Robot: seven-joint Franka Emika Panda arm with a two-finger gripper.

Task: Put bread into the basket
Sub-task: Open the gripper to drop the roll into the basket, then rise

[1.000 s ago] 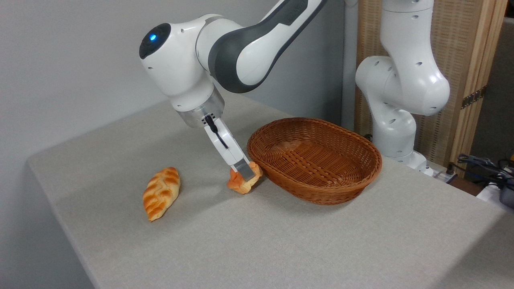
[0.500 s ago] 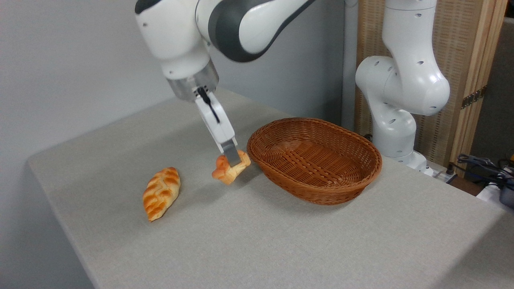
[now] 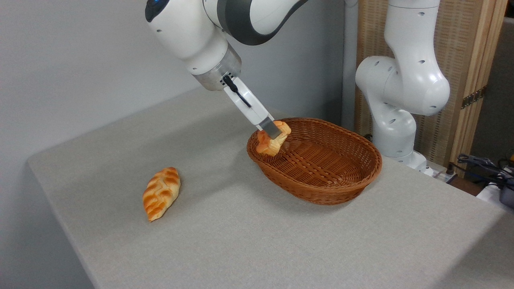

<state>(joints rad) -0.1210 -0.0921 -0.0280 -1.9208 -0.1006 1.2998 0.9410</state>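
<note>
over basket rim, gripper clamps seemingly tilted bread.

bread lifted off the table, carried right, now held over the basket left rim

**Bystanders on and around the table**

A braided loaf, pointed at both ends with orange-brown stripes, lies alone on the grey cloth-covered table toward its left side. Behind the table stands a plain grey wall. At the right, a woven screen in a pale wooden frame rises, and a tangle of cables sits low beside it
</note>
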